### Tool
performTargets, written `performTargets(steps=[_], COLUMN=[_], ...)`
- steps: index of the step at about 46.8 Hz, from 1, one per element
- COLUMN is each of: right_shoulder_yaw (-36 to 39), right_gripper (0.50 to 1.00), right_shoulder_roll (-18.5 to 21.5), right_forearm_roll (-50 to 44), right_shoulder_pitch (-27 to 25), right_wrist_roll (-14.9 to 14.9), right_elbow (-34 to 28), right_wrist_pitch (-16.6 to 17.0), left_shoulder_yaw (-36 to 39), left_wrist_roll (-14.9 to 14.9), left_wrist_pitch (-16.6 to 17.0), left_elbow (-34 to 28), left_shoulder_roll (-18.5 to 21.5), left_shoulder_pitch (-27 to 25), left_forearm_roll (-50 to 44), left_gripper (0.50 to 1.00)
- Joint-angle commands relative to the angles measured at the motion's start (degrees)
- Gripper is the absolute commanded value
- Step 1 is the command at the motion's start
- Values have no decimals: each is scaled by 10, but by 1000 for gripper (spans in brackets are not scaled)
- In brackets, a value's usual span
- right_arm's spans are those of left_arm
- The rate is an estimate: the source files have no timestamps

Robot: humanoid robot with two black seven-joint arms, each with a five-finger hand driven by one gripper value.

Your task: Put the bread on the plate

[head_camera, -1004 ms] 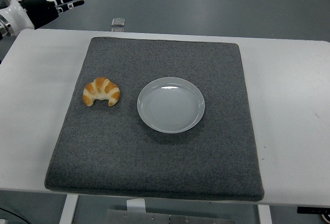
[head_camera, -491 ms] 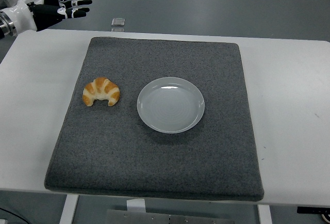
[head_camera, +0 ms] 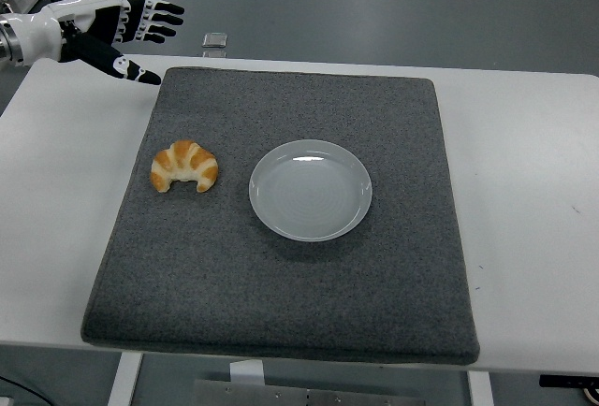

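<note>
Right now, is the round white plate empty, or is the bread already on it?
Empty. The round white plate shows only bare surface, and the golden croissant lies beside it on the grey mat.

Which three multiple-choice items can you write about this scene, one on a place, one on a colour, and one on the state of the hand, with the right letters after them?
1. Where does the croissant lie?
A. on the plate
B. on the grey mat, left of the plate
C. on the bare white table

2. What colour is the plate?
A. white
B. black
C. red

3. In what state is the left hand?
A. closed around the croissant
B. resting flat on the plate
C. open, fingers spread, holding nothing

Key:
1 B, the croissant rests on the mat beside the plate, apart from it.
2 A, the plate is plain white and empty.
3 C, the hand is at the mat's far left corner, away from the croissant, with fingers apart.
</note>
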Motion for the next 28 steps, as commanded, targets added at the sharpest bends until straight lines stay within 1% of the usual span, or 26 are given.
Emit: performTargets(steps=[1, 18, 24, 28], right_shoulder_yaw=[0, 0, 0, 0], right_gripper=[930, 932, 930, 932], right_shoulder_roll=[0, 0, 0, 0], right_forearm_roll=[0, 0, 0, 0], right_shoulder_pitch=[0, 0, 0, 0], right_wrist_roll=[0, 0, 0, 0], right_elbow=[0, 0, 0, 0], right_wrist_pitch=[0, -1, 0, -1], left_shoulder_yaw=[1, 8, 10, 11], left_wrist_roll=[-1, -1, -4, -23], left_wrist_pitch=[0, 0, 0, 0], left_elbow=[-9, -20, -34, -53], left_shoulder_roll=[6, 13, 15, 24], left_shoulder_pitch=[0, 4, 5, 6], left_forearm_roll=[21, 53, 125, 182], left_gripper=[994, 994, 994, 994])
